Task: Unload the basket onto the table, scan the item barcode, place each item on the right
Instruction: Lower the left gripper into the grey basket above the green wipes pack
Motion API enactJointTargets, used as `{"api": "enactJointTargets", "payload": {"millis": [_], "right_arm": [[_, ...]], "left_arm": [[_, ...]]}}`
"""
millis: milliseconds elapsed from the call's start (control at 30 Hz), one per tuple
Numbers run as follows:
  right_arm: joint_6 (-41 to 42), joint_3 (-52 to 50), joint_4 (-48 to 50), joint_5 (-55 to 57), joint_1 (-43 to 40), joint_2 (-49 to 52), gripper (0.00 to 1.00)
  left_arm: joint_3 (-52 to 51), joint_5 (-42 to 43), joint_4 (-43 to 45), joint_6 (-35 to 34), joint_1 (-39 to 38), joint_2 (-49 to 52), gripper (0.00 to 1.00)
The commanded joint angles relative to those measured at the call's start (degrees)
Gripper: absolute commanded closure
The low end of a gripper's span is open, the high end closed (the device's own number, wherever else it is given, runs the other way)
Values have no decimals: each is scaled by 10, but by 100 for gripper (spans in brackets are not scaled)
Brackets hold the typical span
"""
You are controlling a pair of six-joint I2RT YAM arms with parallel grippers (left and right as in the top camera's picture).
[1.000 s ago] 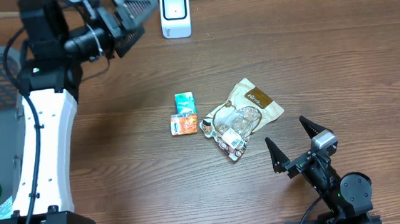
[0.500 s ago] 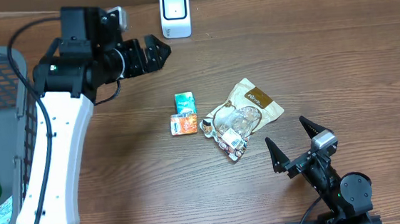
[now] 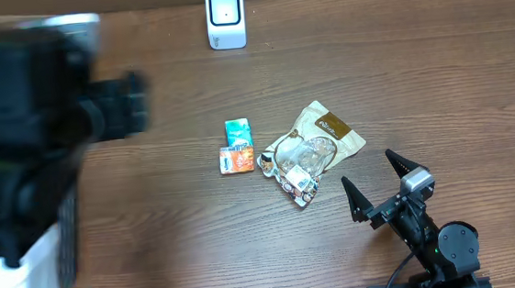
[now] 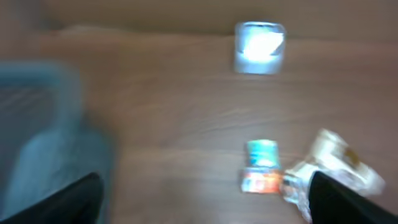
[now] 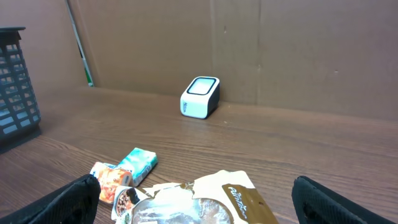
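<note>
The left arm (image 3: 20,172) is blurred: black housing above a white link (image 3: 29,281). The right arm (image 3: 426,232) is black, with a round joint (image 3: 456,246), a thin cable (image 3: 399,275) and a grey block (image 3: 416,181) between two pointed fingers (image 3: 398,162).

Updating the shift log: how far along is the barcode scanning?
Some items are already in the basket; the teal packet, orange packet and tan snack pouch lie on the table, apart from the scanner. In hand: nothing; left gripper and right gripper are open and empty. Left: pick an item and show its barcode to the scanner.
</note>
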Motion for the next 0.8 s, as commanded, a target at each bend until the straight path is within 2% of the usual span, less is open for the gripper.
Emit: {"api": "enactJointTargets", "payload": {"millis": [0, 100, 267, 467, 633, 767], "right_arm": [[2, -6, 3, 1, 2, -6, 0], [2, -6, 3, 1, 2, -6, 0], [2, -6, 3, 1, 2, -6, 0], [2, -6, 3, 1, 2, -6, 0], [2, -6, 3, 1, 2, -6, 0], [2, -6, 3, 1, 2, -6, 0]], "left_arm": [[30, -115, -47, -103, 89, -12, 16], [25, -147, -80, -131, 171, -15, 20], [1, -103, -80, -148, 312, -17, 23], [-57, -73, -79, -151, 438, -14, 27], [-156, -41, -33, -151, 503, -14, 27], [-239, -33, 20, -145, 515, -11, 27]]}}
